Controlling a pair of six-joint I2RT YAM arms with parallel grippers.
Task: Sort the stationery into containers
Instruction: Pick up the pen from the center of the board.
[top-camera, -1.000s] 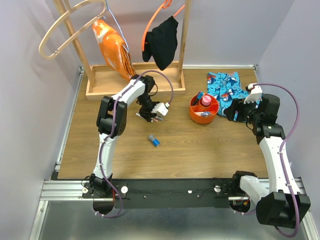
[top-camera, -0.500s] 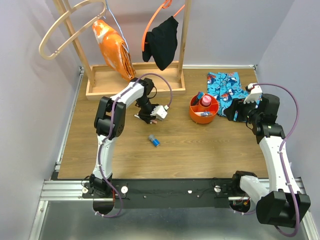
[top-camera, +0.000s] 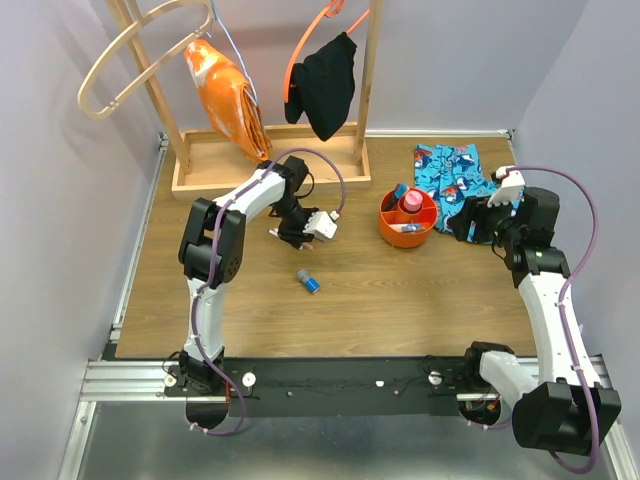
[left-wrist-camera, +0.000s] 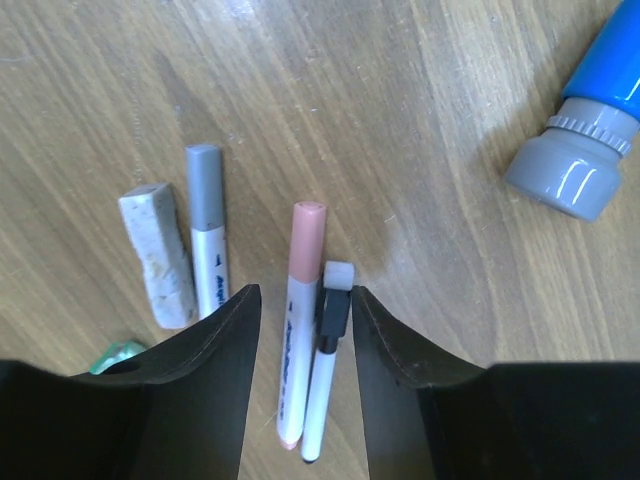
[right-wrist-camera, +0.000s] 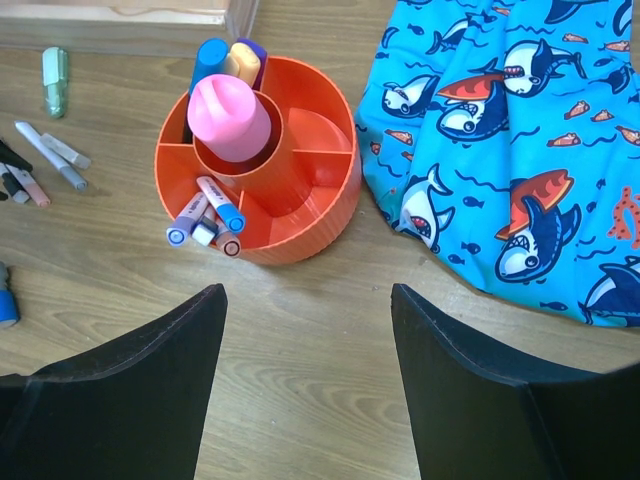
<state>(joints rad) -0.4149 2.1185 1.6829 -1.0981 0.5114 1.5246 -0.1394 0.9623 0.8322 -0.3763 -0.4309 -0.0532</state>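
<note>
Jaws apart, the left gripper (left-wrist-camera: 304, 298) straddles a pink-capped pen (left-wrist-camera: 305, 250) and a black-and-white marker (left-wrist-camera: 331, 325) on the table (left-wrist-camera: 400, 100). The orange tub (right-wrist-camera: 300, 235), already holding markers (right-wrist-camera: 218, 205), sits at 9 o'clock of the right gripper (right-wrist-camera: 308, 295), whose jaws are spread wide.

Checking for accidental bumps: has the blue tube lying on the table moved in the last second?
No. The blue tube lies in the same spot, at the same offset from the orange tub.
</note>
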